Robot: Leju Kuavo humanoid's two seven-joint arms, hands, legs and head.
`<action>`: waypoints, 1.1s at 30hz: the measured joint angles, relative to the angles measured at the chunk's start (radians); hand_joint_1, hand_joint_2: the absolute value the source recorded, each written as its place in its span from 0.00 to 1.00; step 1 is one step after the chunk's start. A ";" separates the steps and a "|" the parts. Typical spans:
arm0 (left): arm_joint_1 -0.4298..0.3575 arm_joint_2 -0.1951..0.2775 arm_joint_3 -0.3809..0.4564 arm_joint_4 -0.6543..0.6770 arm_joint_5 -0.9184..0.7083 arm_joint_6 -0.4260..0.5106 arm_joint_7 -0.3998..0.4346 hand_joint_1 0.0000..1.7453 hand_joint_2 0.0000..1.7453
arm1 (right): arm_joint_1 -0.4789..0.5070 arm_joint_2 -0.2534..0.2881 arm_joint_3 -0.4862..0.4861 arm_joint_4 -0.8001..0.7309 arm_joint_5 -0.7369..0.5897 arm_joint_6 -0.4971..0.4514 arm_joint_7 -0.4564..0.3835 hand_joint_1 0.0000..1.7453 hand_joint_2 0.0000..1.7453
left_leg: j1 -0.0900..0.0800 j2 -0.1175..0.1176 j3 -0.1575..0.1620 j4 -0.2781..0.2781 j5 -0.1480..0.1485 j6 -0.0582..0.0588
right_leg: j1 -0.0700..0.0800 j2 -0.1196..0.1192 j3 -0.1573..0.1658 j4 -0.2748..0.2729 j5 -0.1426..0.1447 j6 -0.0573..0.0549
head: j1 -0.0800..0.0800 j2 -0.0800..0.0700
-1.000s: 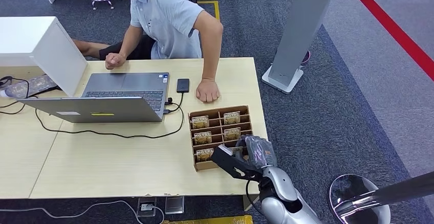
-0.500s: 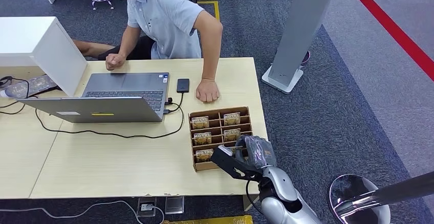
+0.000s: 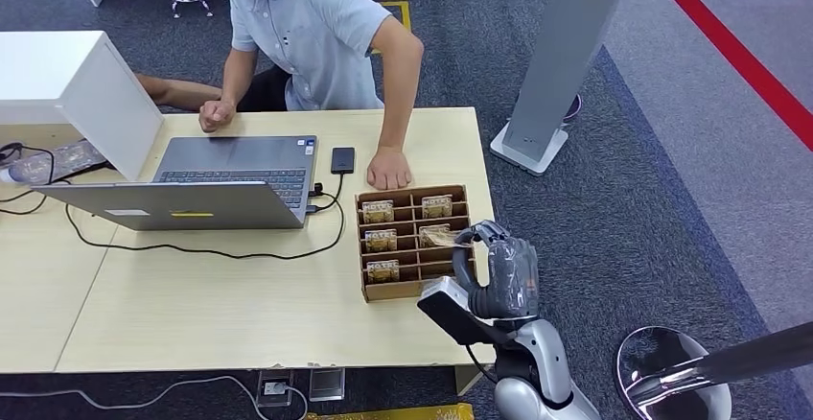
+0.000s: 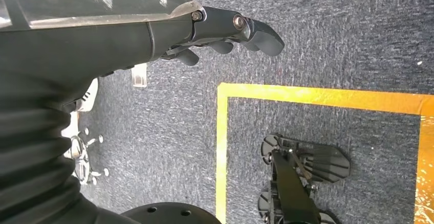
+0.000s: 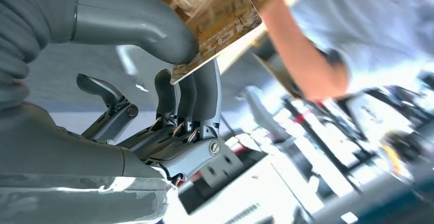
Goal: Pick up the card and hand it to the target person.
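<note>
My right hand (image 3: 499, 271) is raised just off the table's right front, beside the brown card box (image 3: 412, 288). It pinches a gold-printed card (image 3: 441, 237) between thumb and fingers, lifted above the box's right column; the right wrist view shows the same card (image 5: 217, 29) pressed under the thumb (image 5: 128, 22). Several cards (image 3: 381, 241) remain in the box's compartments. The person (image 3: 312, 27) leans over the far side of the table, one hand (image 3: 388, 169) resting flat just beyond the box. My left hand (image 4: 225, 29) hangs over the carpet with nothing in it, fingers loosely curled.
An open laptop (image 3: 182, 185) with a black cable and a phone (image 3: 342, 159) lies left of the box. A white box (image 3: 77, 84) stands at the table's far left. A grey pillar (image 3: 561, 56) stands on the carpet beyond the table's right end.
My right hand has risen and moved right from the box's front row, taking a card up with it. The person has leaned slightly to the right.
</note>
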 joint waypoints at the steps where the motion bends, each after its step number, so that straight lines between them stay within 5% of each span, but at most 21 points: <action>1: 0.000 0.001 0.000 0.000 0.001 0.000 0.001 0.00 1.00 | -0.002 0.002 0.002 0.005 -0.003 0.000 -0.002 1.00 1.00 | 0.000 0.000 0.000 0.000 0.000 0.000 | 0.000 0.000 0.000 -0.001 0.000 0.000 | 0.000 0.000; 6: 0.000 0.004 -0.001 0.000 0.001 -0.001 0.004 0.00 1.00 | -0.016 0.017 0.009 0.048 -0.025 0.001 -0.015 1.00 1.00 | 0.000 0.001 0.000 0.000 0.000 0.000 | 0.000 0.001 0.000 0.000 0.000 0.000 | 0.000 0.000; 11: 0.000 0.013 -0.023 0.001 -0.019 -0.024 0.005 0.00 1.00 | -0.199 0.011 0.135 0.248 -0.130 0.037 0.098 1.00 1.00 | 0.000 0.005 0.001 -0.001 0.000 0.000 | 0.000 0.005 0.000 -0.001 0.002 0.000 | 0.000 0.000; 23: -0.005 0.012 -0.070 -0.001 -0.061 -0.041 -0.017 0.00 1.00 | -0.712 0.177 0.241 0.821 -0.334 0.135 0.151 1.00 1.00 | 0.000 0.009 0.001 -0.001 0.002 -0.001 | 0.000 0.009 -0.002 0.001 0.004 -0.001 | 0.000 0.000; 33: -0.006 0.007 -0.060 0.005 -0.038 -0.029 0.015 0.00 1.00 | -0.843 0.336 0.325 1.106 -0.328 0.254 0.201 1.00 1.00 | 0.000 0.007 0.001 -0.001 0.002 -0.001 | 0.000 0.007 -0.001 0.002 0.003 -0.001 | 0.000 0.000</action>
